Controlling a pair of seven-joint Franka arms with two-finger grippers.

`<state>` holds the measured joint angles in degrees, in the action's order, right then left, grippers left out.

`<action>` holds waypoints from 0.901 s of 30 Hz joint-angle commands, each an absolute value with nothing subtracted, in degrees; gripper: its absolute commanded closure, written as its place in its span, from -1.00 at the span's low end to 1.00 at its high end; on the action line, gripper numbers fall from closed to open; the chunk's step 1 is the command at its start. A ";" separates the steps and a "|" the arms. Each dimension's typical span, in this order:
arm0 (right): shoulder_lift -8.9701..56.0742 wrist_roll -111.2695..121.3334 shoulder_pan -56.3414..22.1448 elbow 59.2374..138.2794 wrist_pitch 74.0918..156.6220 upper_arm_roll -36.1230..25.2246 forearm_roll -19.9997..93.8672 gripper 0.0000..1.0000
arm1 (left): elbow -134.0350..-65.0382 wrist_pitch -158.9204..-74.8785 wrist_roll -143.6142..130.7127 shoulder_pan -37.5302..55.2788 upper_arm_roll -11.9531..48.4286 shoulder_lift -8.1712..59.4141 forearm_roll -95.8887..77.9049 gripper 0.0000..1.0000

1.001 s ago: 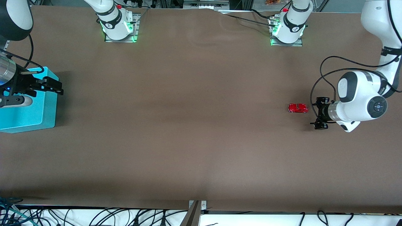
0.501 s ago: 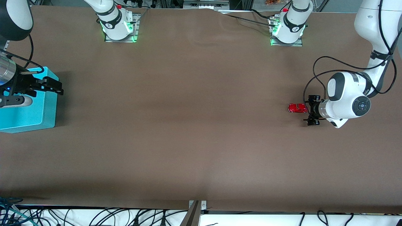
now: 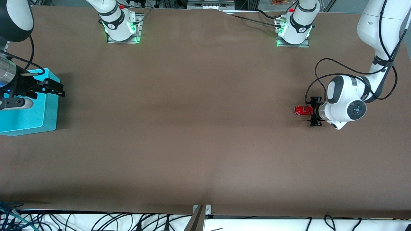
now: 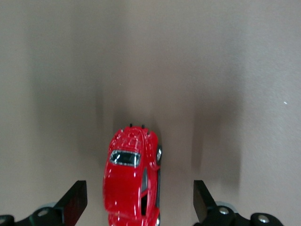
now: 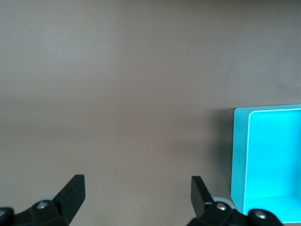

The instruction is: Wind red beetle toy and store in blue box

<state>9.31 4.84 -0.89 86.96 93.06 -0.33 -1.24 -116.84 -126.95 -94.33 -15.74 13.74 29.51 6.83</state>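
Observation:
The red beetle toy [image 3: 301,110] stands on the brown table toward the left arm's end. My left gripper [image 3: 312,112] is low at the table and open, one finger on each side of the toy's end nearest the arm. In the left wrist view the toy [image 4: 131,181] lies between the fingers [image 4: 75,200] with a gap on both sides. The blue box [image 3: 32,118] stands at the right arm's end. My right gripper [image 3: 59,90] hangs open and empty over the box's edge. The right wrist view shows a corner of the box [image 5: 241,155] beside the gripper [image 5: 138,186].
The two arm bases [image 3: 121,29] [image 3: 293,30] stand at the table's edge farthest from the front camera. Cables hang along the edge nearest it. Bare brown table lies between the toy and the box.
My left arm has slid toward the toy, and its open fingers now stand on either side of it. The toy and the right arm have not moved.

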 commanded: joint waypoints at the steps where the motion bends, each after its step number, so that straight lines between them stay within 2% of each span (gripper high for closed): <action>1: 9.93 5.63 -0.79 85.34 92.46 -0.44 -0.88 -1.00 | -116.37 -127.09 -96.06 -14.68 13.89 29.36 8.79 1.00; 15: 9.93 5.71 -0.79 85.34 92.46 -0.35 -0.88 -1.00 | -114.35 -125.94 -100.55 -13.71 19.51 29.79 8.70 1.00; 27: 9.93 5.63 -0.79 85.34 92.46 -0.44 -0.88 -1.00 | -108.90 -127.79 -104.68 -13.71 20.57 36.21 7.91 1.00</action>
<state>9.32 4.84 -0.89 86.95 93.07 -0.33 -1.24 -113.14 -127.24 -102.93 -13.32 20.17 32.25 6.84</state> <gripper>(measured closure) 0.000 0.485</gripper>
